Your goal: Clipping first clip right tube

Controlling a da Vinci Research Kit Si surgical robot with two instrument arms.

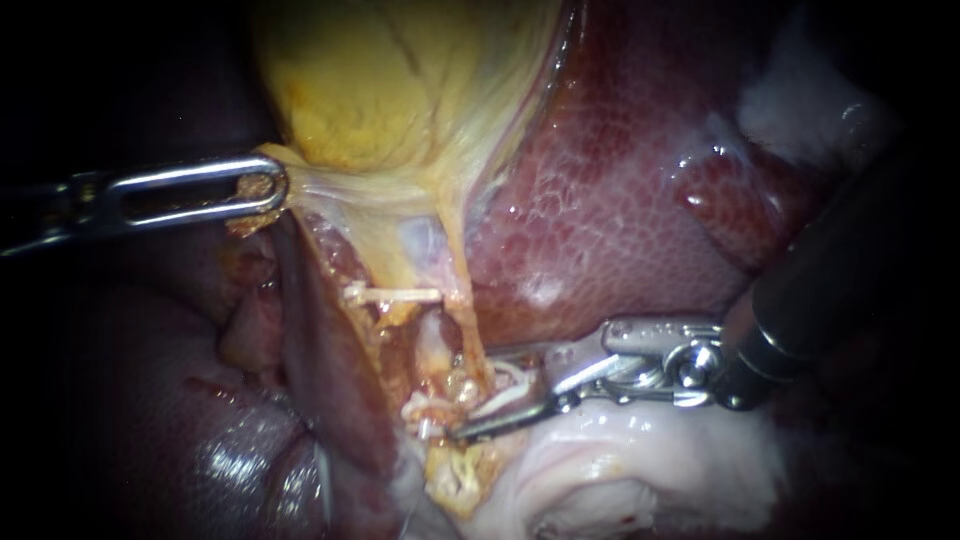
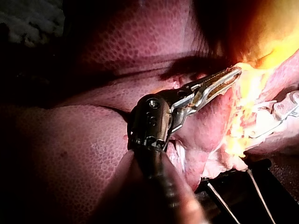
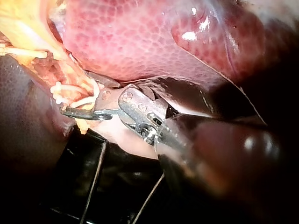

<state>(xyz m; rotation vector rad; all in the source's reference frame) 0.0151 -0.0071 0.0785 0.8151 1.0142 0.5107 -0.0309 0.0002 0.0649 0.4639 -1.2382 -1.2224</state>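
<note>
Right instrument (image 1: 472, 396) jaws stand apart astride the right tube (image 1: 470, 345); left instrument (image 1: 268, 190) jaws clamp the gallbladder (image 1: 400, 80).

Two slender instruments are in view: the left instrument (image 1: 268, 188) enters at 9 o'clock and the right instrument (image 1: 500, 395) at 3 o'clock. There is one yellow gallbladder (image 1: 400, 80) at 12 o'clock and one dark red liver (image 1: 600, 180), which spreads from 1 to 3 o'clock. One white clip (image 1: 392, 295) sits alone just off centre towards 9 o'clock, and at least two more white clips (image 1: 425, 405) are bunched towards 6 o'clock, too tangled to count exactly.
</note>
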